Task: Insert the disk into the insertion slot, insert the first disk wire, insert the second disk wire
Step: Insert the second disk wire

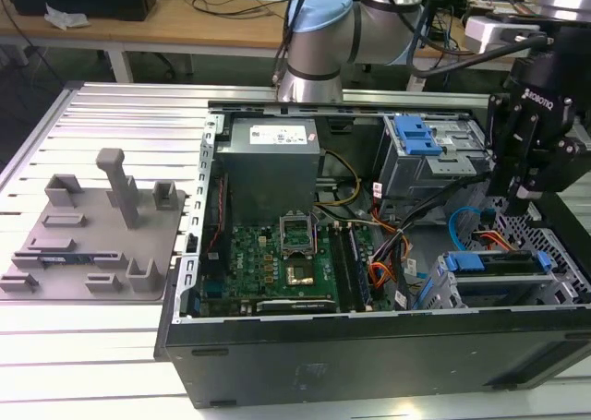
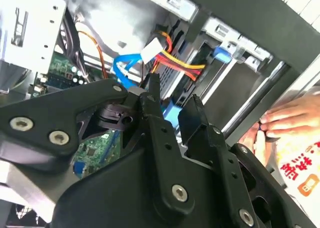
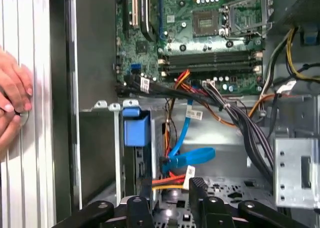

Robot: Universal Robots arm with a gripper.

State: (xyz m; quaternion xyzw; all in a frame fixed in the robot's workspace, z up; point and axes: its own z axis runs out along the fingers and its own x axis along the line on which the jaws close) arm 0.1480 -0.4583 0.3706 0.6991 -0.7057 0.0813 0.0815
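Gripper (image 1: 524, 195) hung over the case's (image 1: 369, 346) end at the exterior view's right, just above the drive cage; its fingers (image 3: 197, 188) stood slightly apart with a narrow gap between them, and whether they pinched a wire could not be told; in the second wrist view (image 2: 170, 115) the tips sat close to the blue cable (image 2: 122, 67) and the red, yellow and orange wire bundle (image 2: 182, 62). The disk (image 1: 489, 261), blue carrier showing at its edge, lay inside the slot (image 1: 545, 291) in the case's corner nearest the camera at the exterior view's right, a blue cable (image 1: 459, 224) and an orange wire (image 1: 499, 240) curving down to it. In the first wrist view the blue cable (image 3: 187, 158) looped beside the blue carrier (image 3: 136, 129), with red and orange wires (image 3: 167, 180) just below it, near the fingertips. The motherboard (image 1: 286, 263) filled the case's middle; a grey power supply (image 1: 272, 162) stood at its far side. A hand (image 3: 12, 97) rested on the ribbed table (image 1: 111, 346) outside the case wall. A grey fixture plate (image 1: 92, 235) sat on the table's edge at the exterior view's left.
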